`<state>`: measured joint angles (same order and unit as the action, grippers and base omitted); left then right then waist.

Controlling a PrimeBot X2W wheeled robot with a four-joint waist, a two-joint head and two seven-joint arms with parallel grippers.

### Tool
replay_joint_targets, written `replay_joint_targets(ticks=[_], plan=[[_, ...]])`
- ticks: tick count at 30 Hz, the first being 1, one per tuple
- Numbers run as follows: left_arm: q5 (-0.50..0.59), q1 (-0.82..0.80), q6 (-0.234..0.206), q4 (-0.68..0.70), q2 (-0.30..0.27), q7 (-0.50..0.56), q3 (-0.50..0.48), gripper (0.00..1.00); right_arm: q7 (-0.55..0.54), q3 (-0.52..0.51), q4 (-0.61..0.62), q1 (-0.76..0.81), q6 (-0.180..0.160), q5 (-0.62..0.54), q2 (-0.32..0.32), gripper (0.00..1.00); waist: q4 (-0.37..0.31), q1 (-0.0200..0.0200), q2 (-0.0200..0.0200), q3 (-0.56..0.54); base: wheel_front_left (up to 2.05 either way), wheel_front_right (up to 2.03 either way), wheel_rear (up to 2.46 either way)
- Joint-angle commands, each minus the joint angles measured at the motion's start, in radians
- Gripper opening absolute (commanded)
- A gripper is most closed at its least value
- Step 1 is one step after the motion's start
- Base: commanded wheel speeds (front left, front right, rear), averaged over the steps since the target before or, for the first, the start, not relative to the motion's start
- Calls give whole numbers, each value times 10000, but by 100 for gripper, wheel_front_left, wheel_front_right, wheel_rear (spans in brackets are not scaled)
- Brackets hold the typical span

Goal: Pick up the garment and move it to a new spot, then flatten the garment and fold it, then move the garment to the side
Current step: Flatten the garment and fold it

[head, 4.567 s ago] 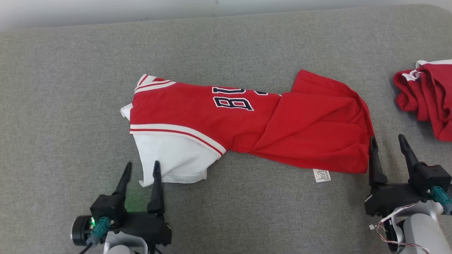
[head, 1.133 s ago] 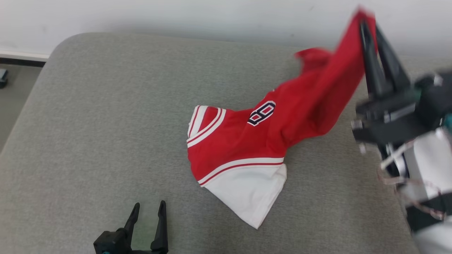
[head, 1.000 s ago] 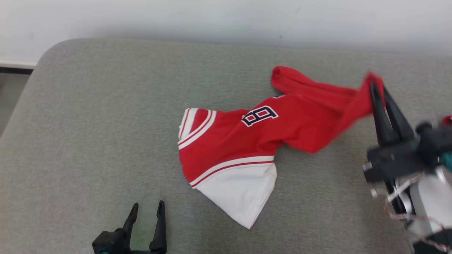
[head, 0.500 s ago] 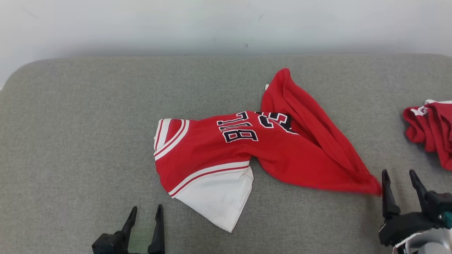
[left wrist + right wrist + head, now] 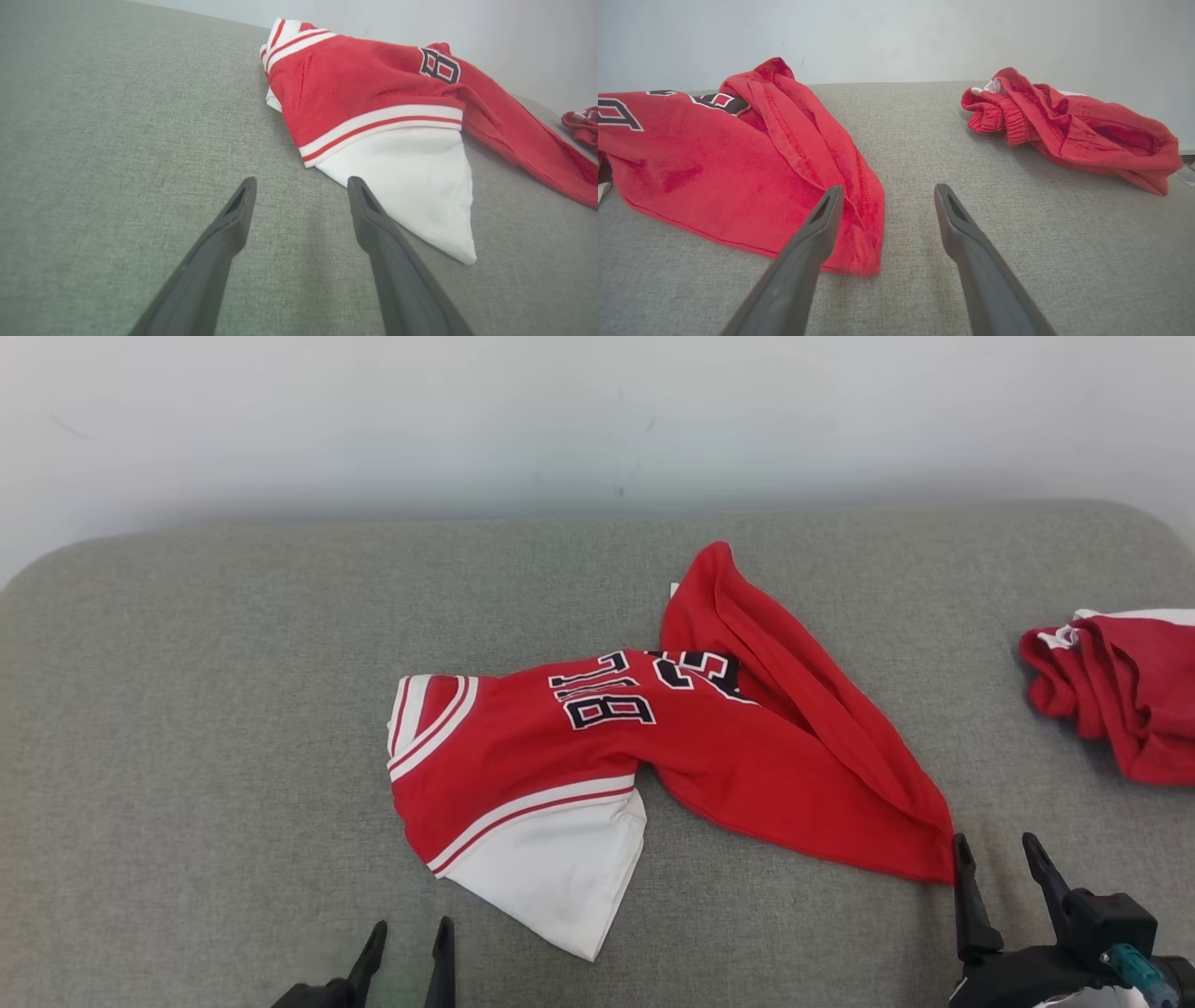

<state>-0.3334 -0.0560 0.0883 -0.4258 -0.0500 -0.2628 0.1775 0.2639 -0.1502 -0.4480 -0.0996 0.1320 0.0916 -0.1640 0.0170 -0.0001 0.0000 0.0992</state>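
I count two red garments, one jersey and one bundle; my left hand and right hand both spread, empty.

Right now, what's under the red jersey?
Grey cushion shows all around the red jersey, and white fabric pokes out at its near edge. Whatever lies beneath its folds is covered.

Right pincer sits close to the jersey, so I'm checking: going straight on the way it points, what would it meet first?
Right pincer: probably bare grey cushion between the jersey and the other red garment; its left finger may brush the jersey's corner.
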Motion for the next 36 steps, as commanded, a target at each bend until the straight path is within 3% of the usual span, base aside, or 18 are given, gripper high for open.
replay_joint_targets(ticks=[1, 14, 18, 24, 32, 33, 36], plan=[[-100, -102, 33, -8, -10, -30, 113, 100, -1, 88, 42, -83, -29, -45, 5, 100, -146, 1, 0, 180, 0, 0, 0], [-1160, -830, 118, -511, -14, -30, 1172, 100, -1, 504, 304, -651, -29, 229, -236, 100, -595, 1, 0, 941, 0, 0, 0], [-1622, -1050, -45, -488, -24, -28, 977, 100, 1, 481, 373, -738, -29, 261, -279, 100, -665, 1, 0, 1097, 0, 0, 0], [-1276, -1400, -512, -226, -15, -30, 166, 100, -1, 509, 477, -844, -29, 281, -251, 100, -750, 1, 0, 1289, 0, 0, 0], [-1108, -1822, -258, 31, -18, -30, -428, 100, -1, 577, 555, -1019, -29, 278, -155, 100, -817, 1, 0, 1509, 0, 0, 0], [-1038, -1863, -189, -35, -15, -30, -404, 0, 1, 588, 554, -1046, -29, 299, -177, 100, -831, 1, 0, 1552, 0, 0, 0], [-558, -2235, -111, -207, -19, -30, -611, 0, -1, 642, 566, -1150, -29, 336, -209, 100, -881, 1, 0, 1665, 0, 0, 0]])
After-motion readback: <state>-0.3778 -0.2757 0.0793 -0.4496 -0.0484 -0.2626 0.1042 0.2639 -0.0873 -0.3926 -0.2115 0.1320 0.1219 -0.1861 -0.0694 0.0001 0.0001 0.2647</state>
